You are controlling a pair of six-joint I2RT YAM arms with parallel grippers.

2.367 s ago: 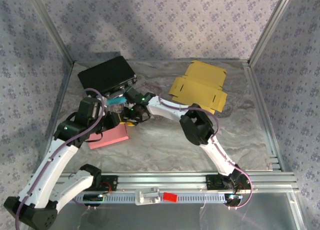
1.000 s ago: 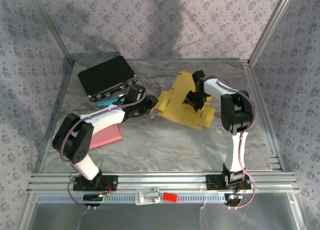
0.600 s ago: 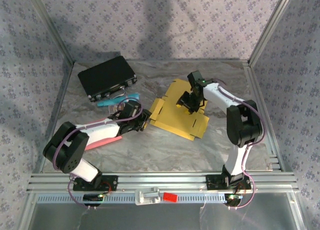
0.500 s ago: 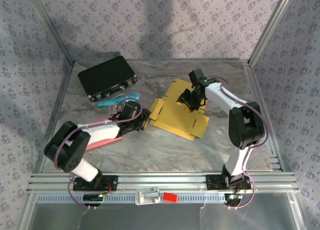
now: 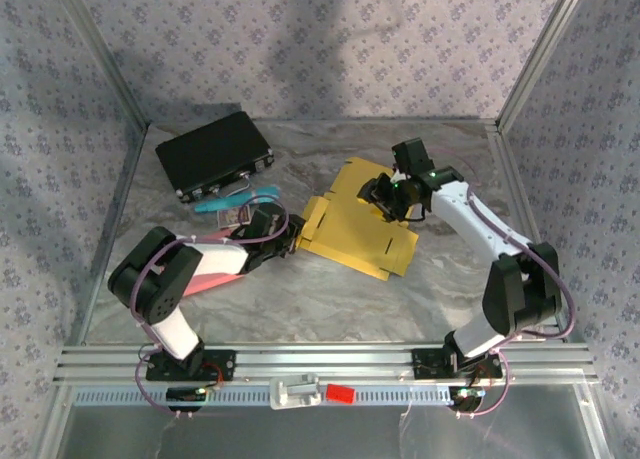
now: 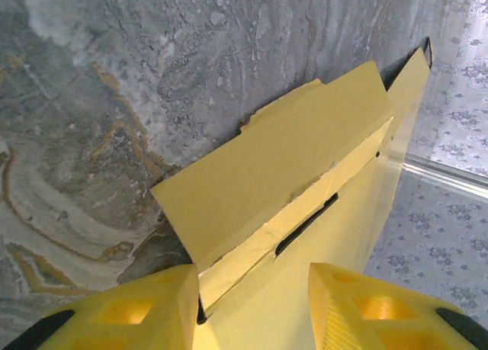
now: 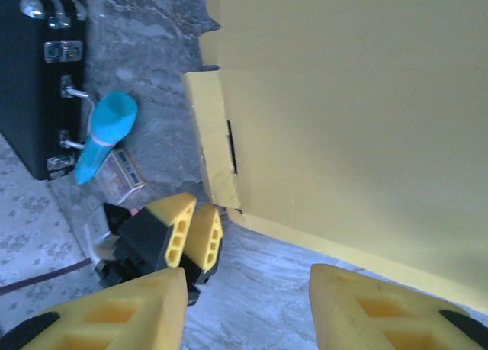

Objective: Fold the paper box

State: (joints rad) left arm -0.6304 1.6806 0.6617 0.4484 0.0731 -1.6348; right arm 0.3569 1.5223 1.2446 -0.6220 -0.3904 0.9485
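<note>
Left wrist: found left fingers [image 6: 114, 316] apart astride the paper box [image 6: 290, 175] edge; right fingers [image 7: 99, 316] apart too. Probably needed a square pinch before creasing.

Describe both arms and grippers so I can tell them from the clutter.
Both arms match: the left arm and right arm have white shells, black joints and a purple cable running along them. The left gripper and right gripper carry yellow wedge-shaped fingers with hollow cut-outs.
</note>
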